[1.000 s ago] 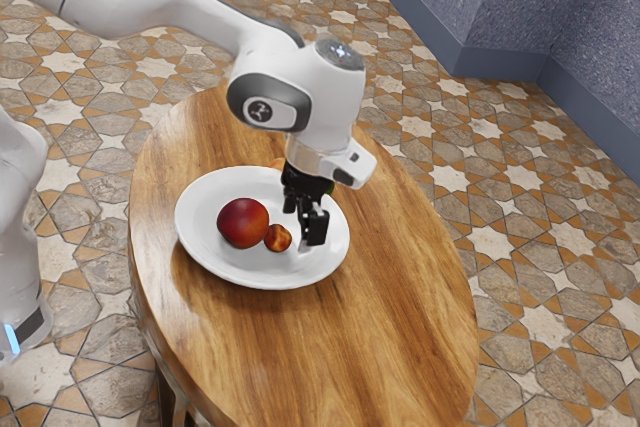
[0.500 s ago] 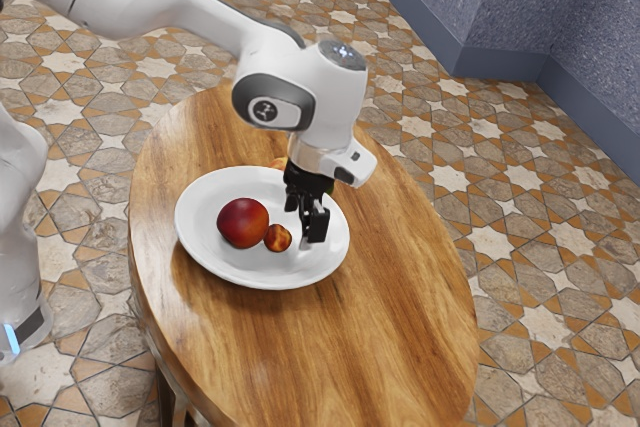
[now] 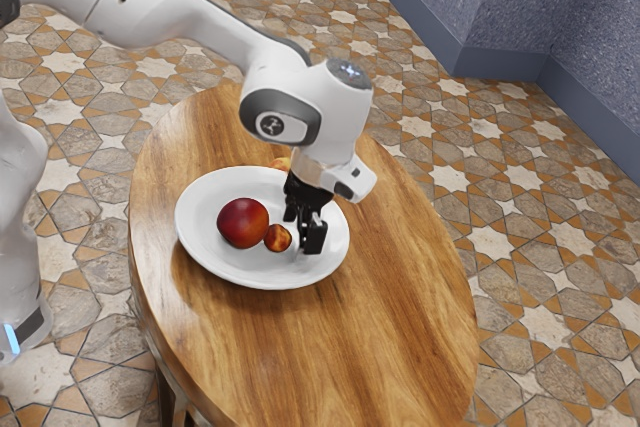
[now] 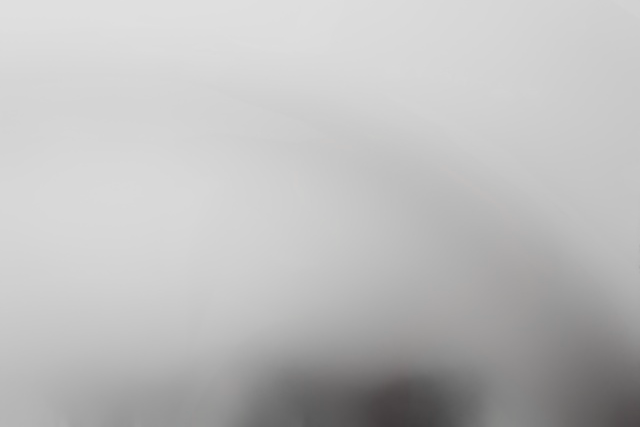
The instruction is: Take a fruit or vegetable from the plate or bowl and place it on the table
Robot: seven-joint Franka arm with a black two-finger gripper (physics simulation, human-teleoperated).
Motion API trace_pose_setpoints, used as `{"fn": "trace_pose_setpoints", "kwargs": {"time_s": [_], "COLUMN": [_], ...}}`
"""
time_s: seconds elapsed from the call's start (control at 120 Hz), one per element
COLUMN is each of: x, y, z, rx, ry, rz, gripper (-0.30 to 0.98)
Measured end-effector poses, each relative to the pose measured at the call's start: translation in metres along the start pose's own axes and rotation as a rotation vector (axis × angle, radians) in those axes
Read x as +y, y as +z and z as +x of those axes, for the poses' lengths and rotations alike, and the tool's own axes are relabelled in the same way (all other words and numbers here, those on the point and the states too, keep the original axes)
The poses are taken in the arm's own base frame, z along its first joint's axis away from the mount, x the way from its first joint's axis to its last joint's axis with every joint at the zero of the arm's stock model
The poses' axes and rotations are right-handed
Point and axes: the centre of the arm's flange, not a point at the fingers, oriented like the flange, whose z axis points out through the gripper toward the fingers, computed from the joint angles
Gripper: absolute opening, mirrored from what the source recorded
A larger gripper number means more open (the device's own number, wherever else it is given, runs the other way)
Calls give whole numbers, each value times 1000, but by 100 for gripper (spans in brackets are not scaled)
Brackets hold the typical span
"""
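My gripper [image 3: 303,231] is low over the white plate [image 3: 215,253], on the side toward the exterior view's right, with its fingers apart. Beside it lies a small red-orange fruit [image 3: 278,238], and past that a larger dark red fruit [image 3: 243,223]; both rest on the plate, and neither is between the fingers. An orange-yellow thing [image 3: 282,163] is partly hidden behind the hand. The wrist view looks closely onto the pale plate [image 4: 250,37]; a dark blur [image 4: 370,402] at its lower edge cannot be identified.
The plate stands on an oval wooden table [image 3: 370,337], whose surface extends toward the bottom of the exterior view. Beyond are a patterned tile floor [image 3: 540,327] and a blue-grey wall [image 3: 520,7]. The plate's raised rim is close around my hand.
My hand has moved lower and slightly toward the exterior view's right before settling near the plate's surface. Both red fruits have stayed in place.
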Motion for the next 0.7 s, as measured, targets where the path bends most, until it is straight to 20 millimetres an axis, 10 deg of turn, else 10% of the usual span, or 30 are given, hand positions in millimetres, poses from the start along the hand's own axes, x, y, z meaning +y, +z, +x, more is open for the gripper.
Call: {"fn": "trace_pose_setpoints", "kwargs": {"time_s": [0.7], "x": [-2], "y": [7], "z": [-4], "rx": [-37], "ry": [22], "rz": [1], "gripper": [69]}}
